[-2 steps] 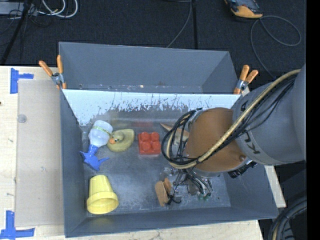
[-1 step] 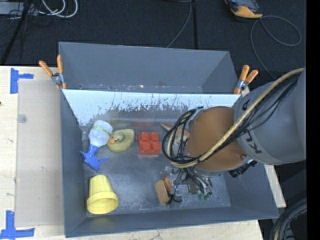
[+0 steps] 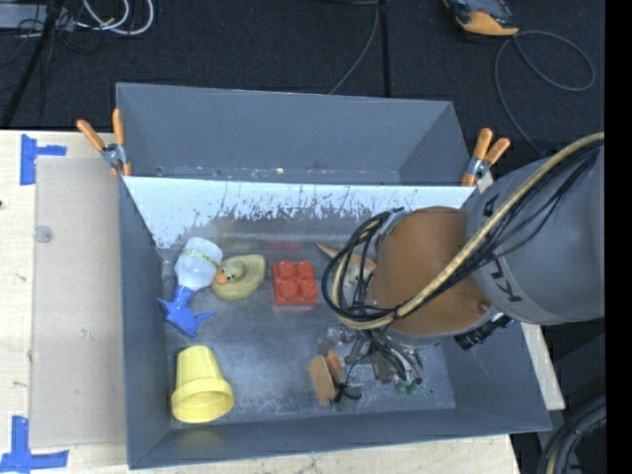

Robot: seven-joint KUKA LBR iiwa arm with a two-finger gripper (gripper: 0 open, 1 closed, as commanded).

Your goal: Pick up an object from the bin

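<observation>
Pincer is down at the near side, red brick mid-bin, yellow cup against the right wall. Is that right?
Not quite. The camera view shows the yellow cup lying in the near left corner, not against the right wall. The rest holds: the pincer is down at the near side, and the red brick sits mid-bin.

We can make out five loose things in the grey bin point(image 3: 296, 146), one of each kind: one yellow plastic cup point(image 3: 201, 383), one yellow rubber duck point(image 3: 240, 277), one red studded brick point(image 3: 294, 283), one blue-and-white toy point(image 3: 193, 284) and one tan piece point(image 3: 322, 378) partly hidden behind the arm's cables.
</observation>
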